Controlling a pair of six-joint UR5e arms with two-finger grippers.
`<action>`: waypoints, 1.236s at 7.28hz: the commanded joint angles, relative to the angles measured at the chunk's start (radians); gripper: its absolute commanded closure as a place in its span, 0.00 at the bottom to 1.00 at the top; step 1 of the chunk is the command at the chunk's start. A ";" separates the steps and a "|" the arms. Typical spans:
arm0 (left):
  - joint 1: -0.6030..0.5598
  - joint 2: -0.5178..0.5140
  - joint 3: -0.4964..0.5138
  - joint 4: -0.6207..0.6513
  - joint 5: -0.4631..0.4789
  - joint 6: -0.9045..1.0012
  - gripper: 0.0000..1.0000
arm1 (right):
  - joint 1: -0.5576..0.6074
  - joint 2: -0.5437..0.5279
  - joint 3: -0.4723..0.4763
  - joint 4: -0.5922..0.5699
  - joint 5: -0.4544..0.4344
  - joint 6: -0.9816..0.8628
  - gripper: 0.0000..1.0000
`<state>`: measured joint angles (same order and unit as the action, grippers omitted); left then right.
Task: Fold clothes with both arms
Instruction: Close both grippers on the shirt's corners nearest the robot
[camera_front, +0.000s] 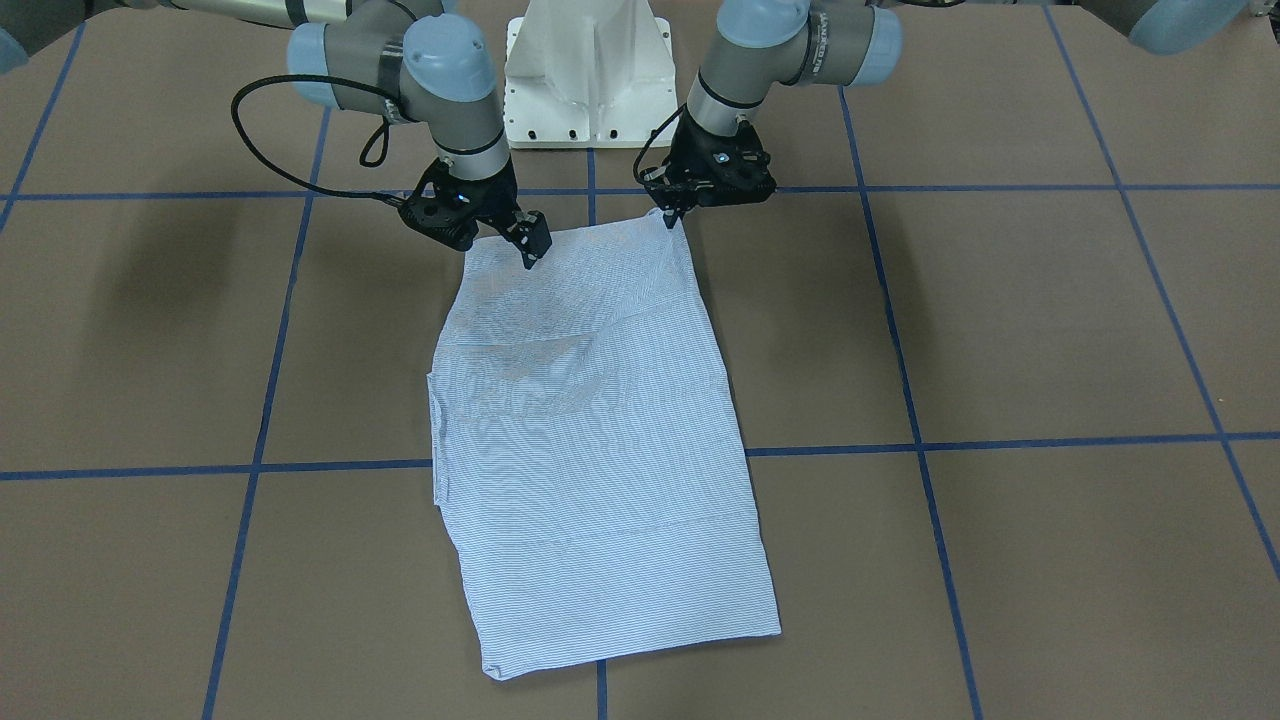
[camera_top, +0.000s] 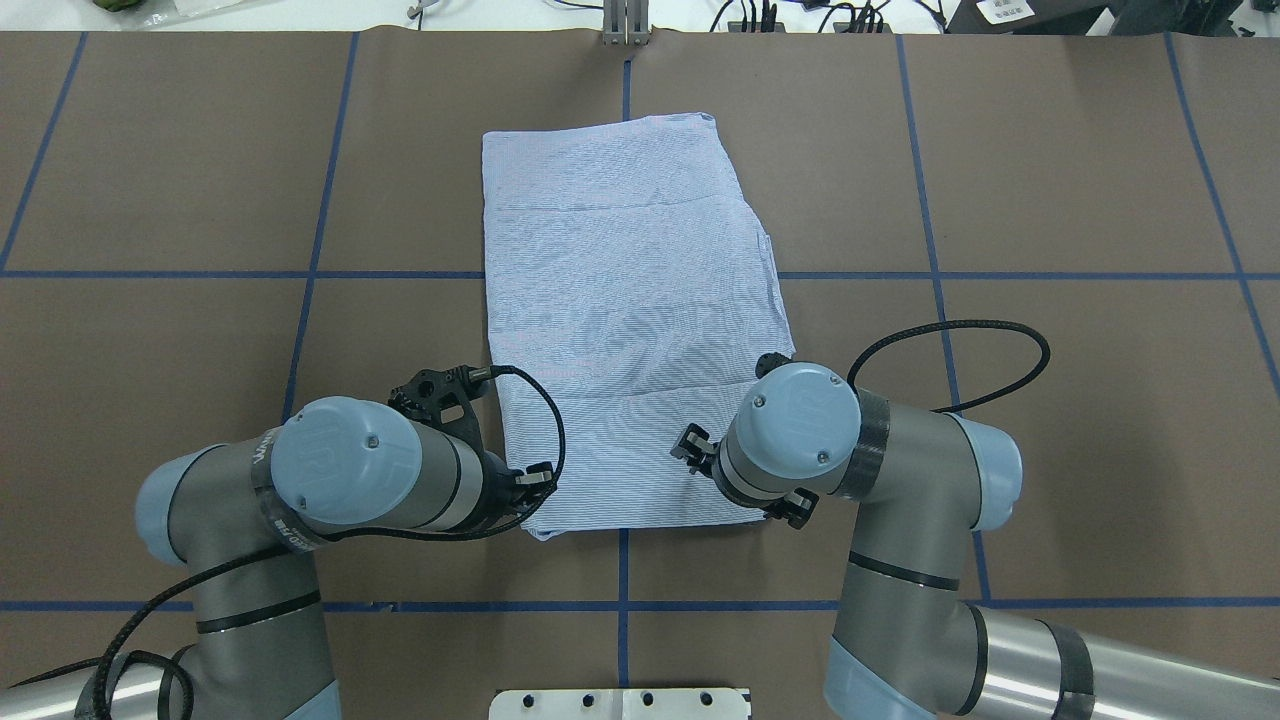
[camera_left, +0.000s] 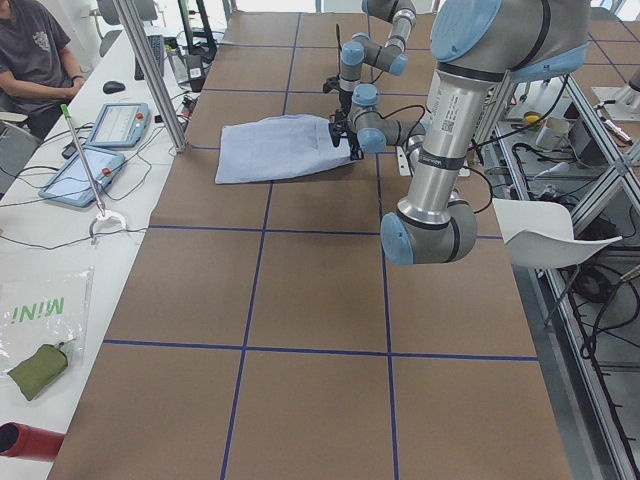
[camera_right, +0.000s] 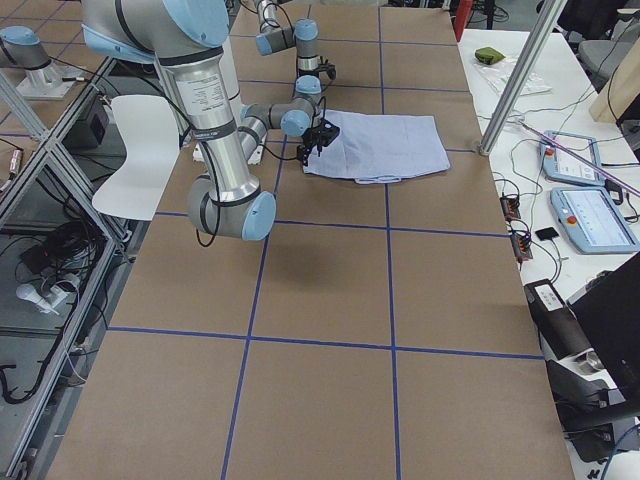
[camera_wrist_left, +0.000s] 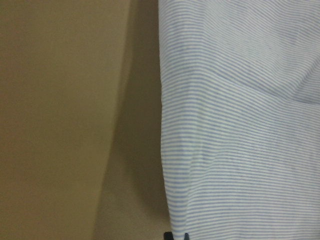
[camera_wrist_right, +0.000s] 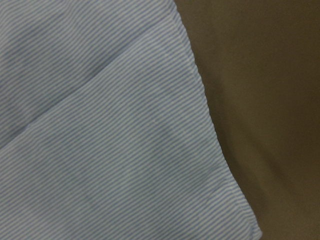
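Brown paper covers the wide table (camera_front: 1000, 320), ruled into large squares by blue tape lines (camera_front: 1000, 442). The robot's white pedestal base (camera_front: 590, 70) stands at its near edge. Along the far side of the table runs a white workbench (camera_left: 60, 230) carrying two blue-framed tablets (camera_left: 85, 172), with a slanted aluminium post (camera_left: 150, 70) beside it and a seated person in a dark T-shirt (camera_left: 35, 50) at its end. A white chair (camera_left: 550, 235) sits on the robot's side.

On the middle of the table, straight out from the base, lies the light blue, finely white-striped shirt (camera_front: 590, 420), folded into a long rectangle and flat on the paper. Its long axis runs away from the robot, crossing one tape line, and slants slightly toward the robot's right at the near end.

Both black grippers are at the near end's two corners. The left gripper (camera_front: 670, 215) has its fingers drawn narrow, tips on the corner. The right gripper (camera_front: 530, 255) is wide open, tips down on the cloth. The right has no fabric pinched; whether the left has cannot be told.
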<state>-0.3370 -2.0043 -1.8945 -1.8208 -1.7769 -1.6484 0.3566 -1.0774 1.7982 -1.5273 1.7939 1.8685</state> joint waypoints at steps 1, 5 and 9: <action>0.001 -0.001 0.000 0.000 0.002 -0.001 1.00 | -0.007 0.007 -0.031 0.001 0.002 -0.002 0.00; 0.009 0.001 0.000 0.000 0.004 -0.001 1.00 | -0.010 -0.007 -0.026 -0.002 0.007 -0.002 0.00; 0.009 0.002 0.000 0.000 0.005 -0.001 1.00 | -0.027 -0.009 -0.025 -0.002 0.002 0.000 0.00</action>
<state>-0.3287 -2.0024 -1.8945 -1.8208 -1.7729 -1.6491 0.3381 -1.0849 1.7732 -1.5294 1.7982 1.8683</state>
